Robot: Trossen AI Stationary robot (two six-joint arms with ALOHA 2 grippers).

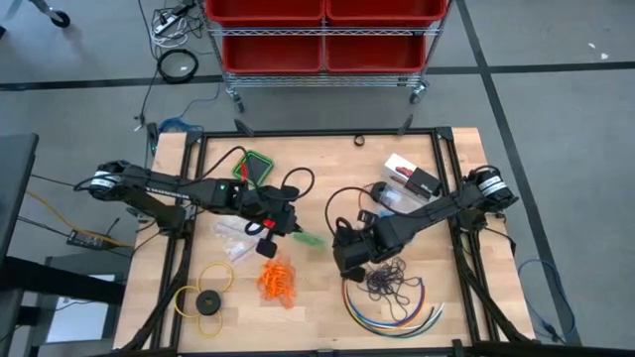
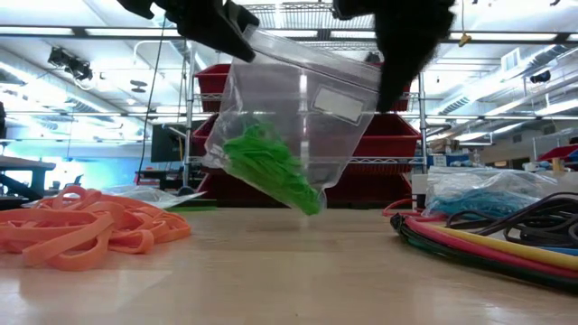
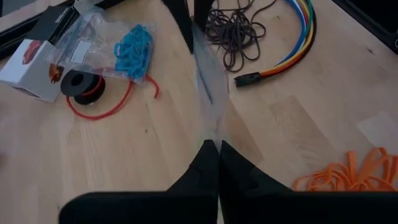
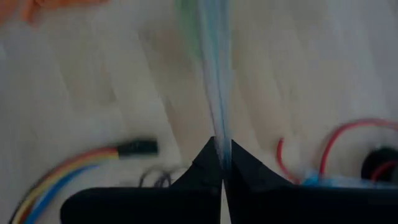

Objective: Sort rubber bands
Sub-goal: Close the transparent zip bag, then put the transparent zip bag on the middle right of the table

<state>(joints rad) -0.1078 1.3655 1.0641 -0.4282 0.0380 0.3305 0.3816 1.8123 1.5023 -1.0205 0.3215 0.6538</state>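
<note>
A clear zip bag (image 2: 298, 108) with green rubber bands (image 2: 271, 167) bunched in its lower corner hangs above the table's middle. My left gripper (image 3: 219, 148) and my right gripper (image 4: 222, 149) are each shut on its top edge, left (image 1: 288, 224) and right (image 1: 347, 250) of it. Loose orange rubber bands (image 1: 278, 281) lie near the front left. A tangle of thin dark cord lies in front of the right gripper. Blue rubber bands (image 3: 134, 50) sit in a second clear bag on the table. My left gripper pinches the bag's top edge at its left end (image 3: 214, 127) between its two fingers, slanting down from the table's left. The bag hangs clear of the table. My right gripper pinches the top edge at its right end (image 4: 217, 118) between both fingers, pointing steeply down. The edge stretches between the two grippers, and the bag hangs below, tilted.
Multicoloured cables (image 1: 397, 312) curve along the front right. A yellow ring with a black disc (image 1: 205, 299) lies front left. A white box (image 1: 402, 171) and a red-wired spool (image 3: 78, 84) sit at the far right, a green-edged thing (image 1: 256, 167) far left.
</note>
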